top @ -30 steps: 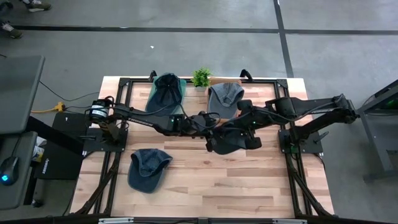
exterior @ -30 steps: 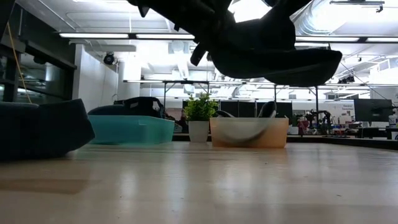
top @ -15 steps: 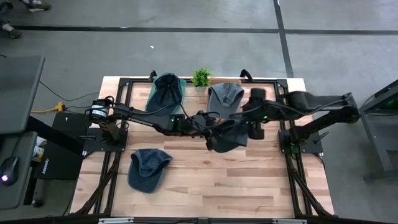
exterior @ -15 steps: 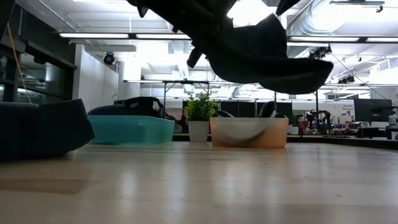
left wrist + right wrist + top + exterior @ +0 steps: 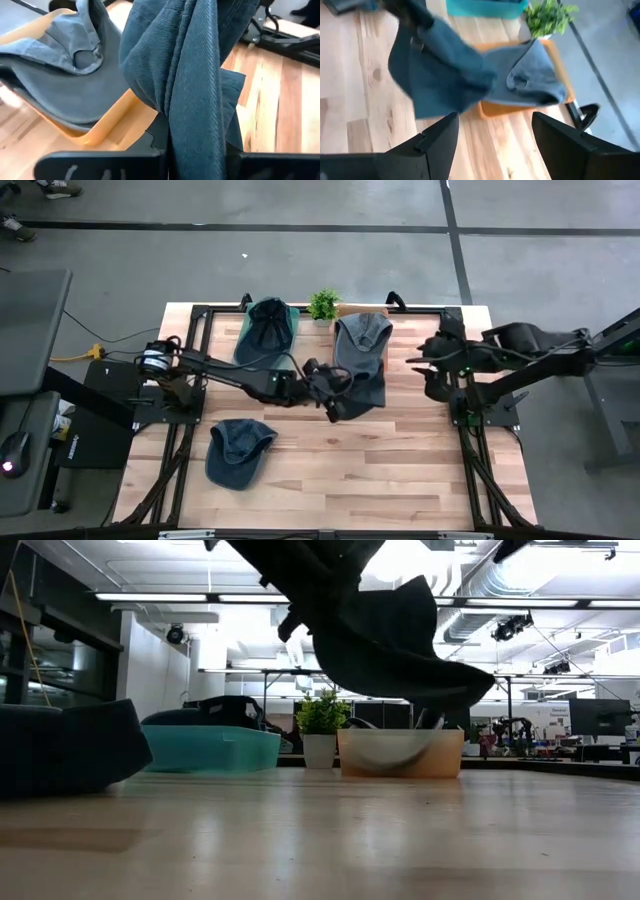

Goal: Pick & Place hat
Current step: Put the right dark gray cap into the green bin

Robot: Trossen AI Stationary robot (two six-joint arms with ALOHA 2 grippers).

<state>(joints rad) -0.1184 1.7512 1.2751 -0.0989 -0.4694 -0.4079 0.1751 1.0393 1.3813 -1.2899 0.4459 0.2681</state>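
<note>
A dark blue hat (image 5: 365,387) hangs in the air at mid-table, just in front of the orange bin (image 5: 111,121), with my left gripper (image 5: 331,387) shut on it. The low view shows the hat (image 5: 395,645) well above the tabletop. A grey hat (image 5: 361,330) lies in the orange bin. My right gripper (image 5: 430,366) stands open near the table's right side, apart from the hat, nothing between its fingers (image 5: 432,142). My left gripper pinches a bunched fold of the dark blue hat's cloth (image 5: 192,117) between its two fingers, several layers gathered together. The fingers reach in roughly level from the table's left. The hat hangs slack below and beyond them, clear of the table.
A teal bin with a dark hat (image 5: 266,326) stands at the far edge, a small potted plant (image 5: 322,304) between it and the orange bin. Another blue hat (image 5: 240,451) lies on the table at the near left. Bare wood stretches along the near right.
My right gripper has opened, let go of the dark blue hat and drawn back toward the table's right edge. The hat, held out level between both grippers before, now droops from my left gripper alone, which has shifted a little toward the far edge.
</note>
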